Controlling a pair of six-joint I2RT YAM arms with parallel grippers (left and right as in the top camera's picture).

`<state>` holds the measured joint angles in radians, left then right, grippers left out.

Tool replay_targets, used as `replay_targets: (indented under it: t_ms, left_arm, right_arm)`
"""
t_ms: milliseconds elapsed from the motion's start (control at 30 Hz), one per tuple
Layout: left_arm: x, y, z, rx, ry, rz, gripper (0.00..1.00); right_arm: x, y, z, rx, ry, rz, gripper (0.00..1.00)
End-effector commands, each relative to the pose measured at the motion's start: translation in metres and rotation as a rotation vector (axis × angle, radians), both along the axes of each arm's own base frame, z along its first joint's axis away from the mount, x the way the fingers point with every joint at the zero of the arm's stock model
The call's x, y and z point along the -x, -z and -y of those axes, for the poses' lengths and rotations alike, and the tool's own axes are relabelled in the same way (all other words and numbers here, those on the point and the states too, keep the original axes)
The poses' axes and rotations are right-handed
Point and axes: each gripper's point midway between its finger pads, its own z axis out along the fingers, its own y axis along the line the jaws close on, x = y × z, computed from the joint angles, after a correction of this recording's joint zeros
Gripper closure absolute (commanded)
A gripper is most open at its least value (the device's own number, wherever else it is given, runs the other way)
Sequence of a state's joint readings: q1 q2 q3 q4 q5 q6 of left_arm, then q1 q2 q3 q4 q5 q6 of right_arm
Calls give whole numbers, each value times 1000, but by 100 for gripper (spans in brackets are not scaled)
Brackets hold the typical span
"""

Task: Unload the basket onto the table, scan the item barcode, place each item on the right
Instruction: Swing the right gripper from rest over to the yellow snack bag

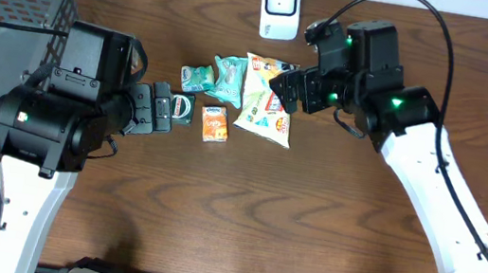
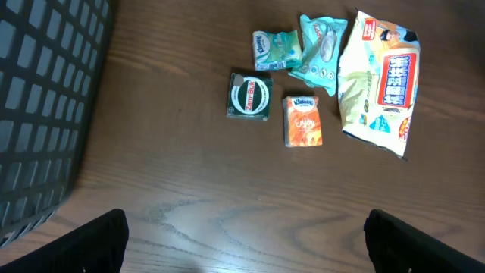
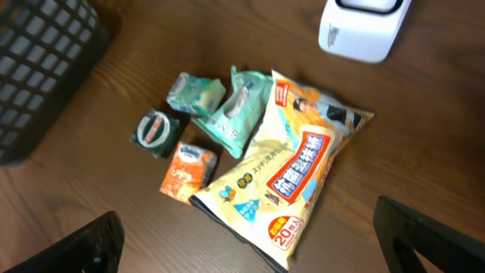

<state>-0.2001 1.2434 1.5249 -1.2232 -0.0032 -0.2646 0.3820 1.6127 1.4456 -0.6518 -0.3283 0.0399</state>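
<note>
While both arms are hanging above the table [image 1: 351, 257], the left gripper [image 1: 163, 110] is standing with its jaws spread wide, holding nothing and touching nothing, over the dark green box [image 2: 249, 97]. The right gripper [image 1: 282, 89] is likewise gaping fully and gripping nothing, above the large packet [image 3: 292, 171]. The items are lying clustered at mid-table: the orange pack [image 2: 303, 121] just beside the box, the two teal packs [image 2: 322, 49] behind. The white scanner [image 1: 280, 8] is standing apart at the far edge.
</note>
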Motion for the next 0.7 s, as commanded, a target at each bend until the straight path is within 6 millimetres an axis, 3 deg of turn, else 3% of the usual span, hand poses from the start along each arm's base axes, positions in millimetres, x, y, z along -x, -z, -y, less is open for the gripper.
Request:
replay_targets:
  t_ms: [0, 200, 433, 667]
  left_arm:
    - [-1, -4, -1, -6, -2, 13, 2]
    - [-1, -4, -1, -6, -2, 13, 2]
    - [-1, -4, -1, -6, -2, 13, 2]
    - [-1, -4, -1, -6, -2, 13, 2]
  right_arm:
    - [-1, -7, -4, 2, -22, 23, 1]
    - [-9, 3, 4, 50, 21, 23, 1]
    - [-24, 40, 11, 61, 59, -63, 1]
    - [-30, 72, 11, -57, 32, -214, 1]
